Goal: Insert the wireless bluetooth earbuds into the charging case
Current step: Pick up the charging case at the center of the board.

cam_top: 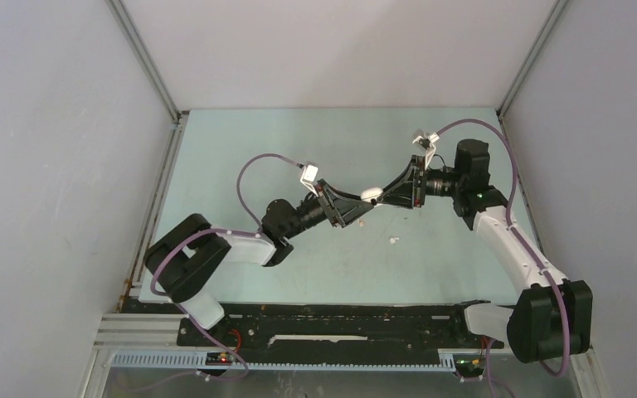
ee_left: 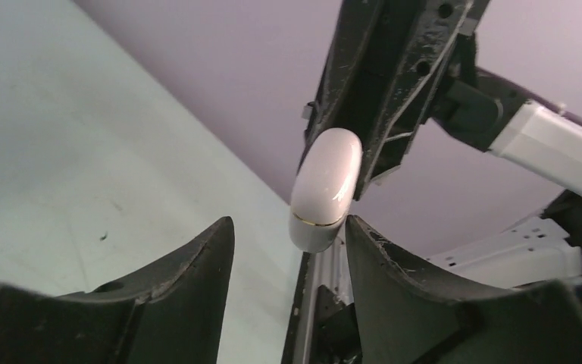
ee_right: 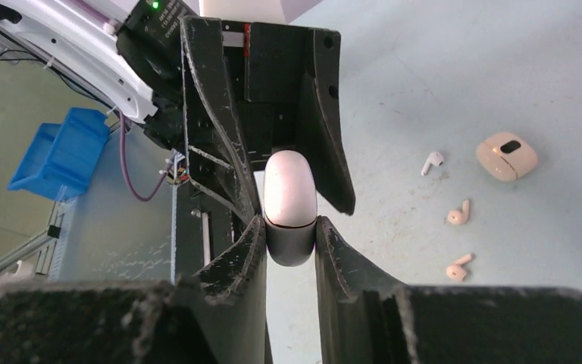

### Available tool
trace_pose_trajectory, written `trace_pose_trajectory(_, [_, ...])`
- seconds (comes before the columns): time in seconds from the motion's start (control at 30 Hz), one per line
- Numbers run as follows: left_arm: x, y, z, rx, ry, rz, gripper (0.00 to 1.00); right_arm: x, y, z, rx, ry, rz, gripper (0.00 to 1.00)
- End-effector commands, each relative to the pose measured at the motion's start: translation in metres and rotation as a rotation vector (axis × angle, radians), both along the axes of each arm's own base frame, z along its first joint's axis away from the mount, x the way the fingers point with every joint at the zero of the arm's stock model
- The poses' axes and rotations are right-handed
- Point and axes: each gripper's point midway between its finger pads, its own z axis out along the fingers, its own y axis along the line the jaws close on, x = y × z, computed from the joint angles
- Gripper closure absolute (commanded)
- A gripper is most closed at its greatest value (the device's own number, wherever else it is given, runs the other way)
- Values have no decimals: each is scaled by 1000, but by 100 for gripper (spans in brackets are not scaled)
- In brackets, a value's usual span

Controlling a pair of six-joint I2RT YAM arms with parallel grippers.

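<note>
The worry from where I stand is the white charging case (ee_right: 289, 182) slipping. It is smooth and rounded, it hangs in the air over the middle of the tabletop (cam_top: 240, 141), and the right gripper (ee_right: 289, 227) pinches only its one end. If the left gripper (ee_left: 288, 226) closes off-centre or tugs at the lid, the case could twist out and drop. Its lid looks closed, with the gold seam unbroken, so I'd say nothing can go in until it is opened.

The right gripper is clenched on the case, fingers pressed to both of its sides. The left gripper is spread wide around the case's other end and grasps nothing. One finger sits right beside the case, and I cannot tell whether it touches.

The earbuds lie loose on the tabletop: a white earbud (ee_right: 433, 161) just beside a tan case (ee_right: 507, 155), and two tan earbuds (ee_right: 458, 213) nearby. From above only one white speck shows, right of the middle, toward the near edge.
</note>
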Motion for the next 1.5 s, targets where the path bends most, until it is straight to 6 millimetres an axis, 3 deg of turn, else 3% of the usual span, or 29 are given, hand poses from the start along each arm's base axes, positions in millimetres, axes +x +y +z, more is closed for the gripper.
trace_pose_trajectory(0.0, [-29, 4, 62, -229, -151, -98, 40, 2, 7, 13, 40, -52, 21, 96])
trace_pose_trajectory(0.23, [-31, 2, 65, -223, -174, -121, 56, 2, 12, 3, 35, -2, 45, 94])
trace_pose_trajectory(0.43, [-31, -1, 51, -197, -143, -137, 63, 5, 12, 1, 29, -6, 32, 90])
trace_pose_trajectory(0.53, [-28, 0, 41, -146, -146, -114, 76, 5, 11, -5, 12, -7, 26, 74])
trace_pose_trajectory(0.63, [-28, 1, 29, -38, -185, -93, 82, 7, 5, -6, 12, -16, 23, 56])
trace_pose_trajectory(0.7, [-30, 1, 18, 87, -266, -79, 83, 8, -3, -4, 26, -25, 31, 46])
trace_pose_trajectory(0.77, [-30, 2, -6, 300, -368, -45, 84, 4, -11, -7, 18, -29, 49, 42])
trace_pose_trajectory(0.83, [-30, 8, -38, 583, -514, -15, 83, 1, -14, -9, -57, -128, 63, 41])
trace_pose_trajectory(0.87, [-34, 8, -43, 634, -560, -27, 82, -2, -13, -16, -122, -190, 81, 41])
trace_pose_trajectory(1.0, [-45, 9, -49, 611, -629, -58, 84, -28, -8, -59, -396, -348, 226, 50])
trace_pose_trajectory(1.07, [-48, 9, -52, 607, -639, -69, 85, -40, -5, -71, -445, -368, 299, 57])
trace_pose_trajectory(1.23, [-54, 13, -61, 591, -657, -62, 86, -63, 3, -76, -402, -323, 394, 62])
trace_pose_trajectory(1.47, [-59, 13, -62, 563, -680, -47, 86, -72, 6, -75, -393, -344, 434, 53])
